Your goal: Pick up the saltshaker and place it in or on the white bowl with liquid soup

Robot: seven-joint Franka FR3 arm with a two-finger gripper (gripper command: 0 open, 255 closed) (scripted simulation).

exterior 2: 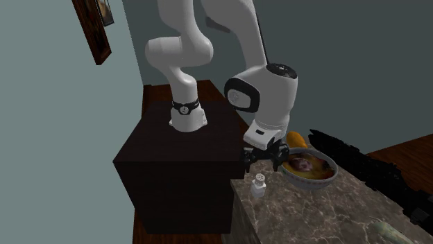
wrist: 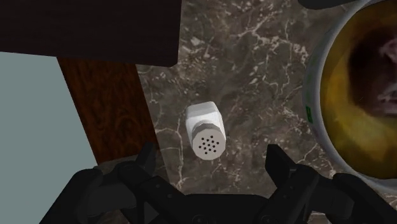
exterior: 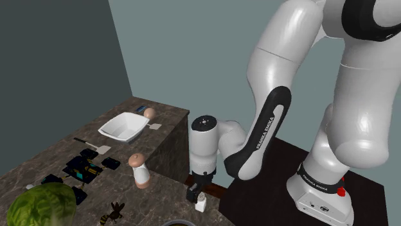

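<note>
Okay, dark marble counter [wrist: 254, 57] with white veins, grey-teal wall [exterior 2: 41, 138], brown wood floor [wrist: 108, 95], framed picture [exterior 2: 97, 28] on the wall. White saltshaker [wrist: 207, 132] stands upright on the counter near its edge by the dark stand [exterior 2: 173, 166], just beside the soup bowl [exterior 2: 332, 168], not touching it. Gripper [wrist: 211, 162] hangs above the shaker, fingers spread, nothing held. Arm [exterior: 283, 58] lettering [exterior: 265, 135] reads "FRANKA EMIKA".

On counter [exterior 2: 312, 218]: saltshaker [exterior 2: 259, 184] upright nr edge by stand [exterior 2: 173, 173]. Soup bowl [exterior 2: 312, 184] just beside it, not touching. Gripper [exterior 2: 266, 165] directly above saltshaker.
</note>
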